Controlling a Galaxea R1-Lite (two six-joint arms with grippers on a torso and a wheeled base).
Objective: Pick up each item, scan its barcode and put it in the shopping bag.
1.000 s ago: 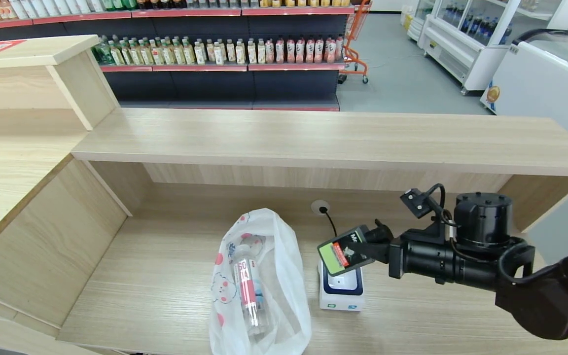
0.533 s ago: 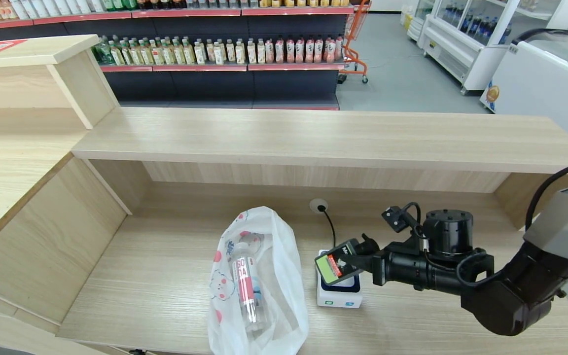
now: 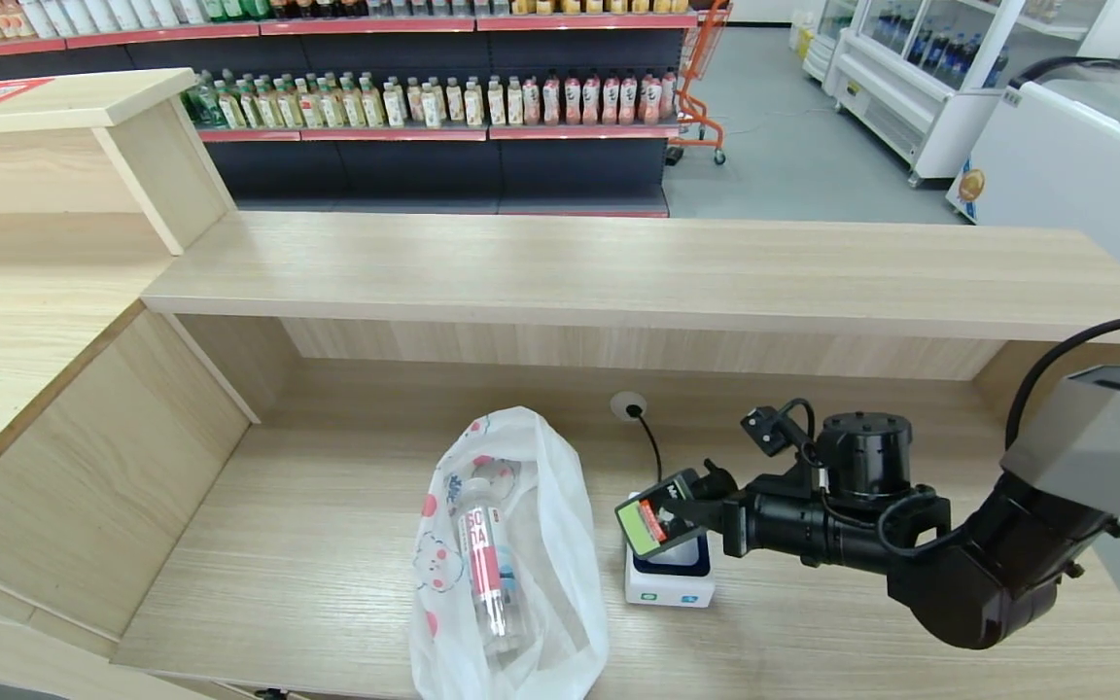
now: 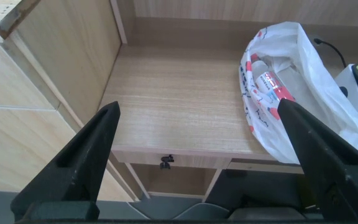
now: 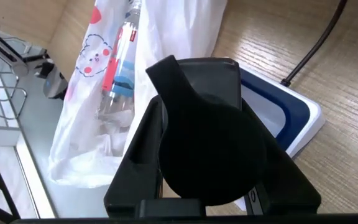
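As right end effector [image 3: 684,507] grips packet [image 3: 640,523], it seemingly overhangs scanner [image 3: 672,589].

A pale wood-grain bench [image 3: 327,583] sits under a raised ledge [image 3: 618,277] of the same wood. Beyond it, grey floor [image 3: 793,156] runs past dark store shelves [image 3: 424,170] lined with bottles [image 3: 424,102] — an orange trolley [image 3: 696,124] at their end. Glass-door fridges [image 3: 920,87] and a white chest freezer [image 3: 1075,175] stand on the right.

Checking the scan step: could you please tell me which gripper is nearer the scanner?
Right. The right gripper holds a box over the scanner; the left gripper is off to the left of the shopping bag.
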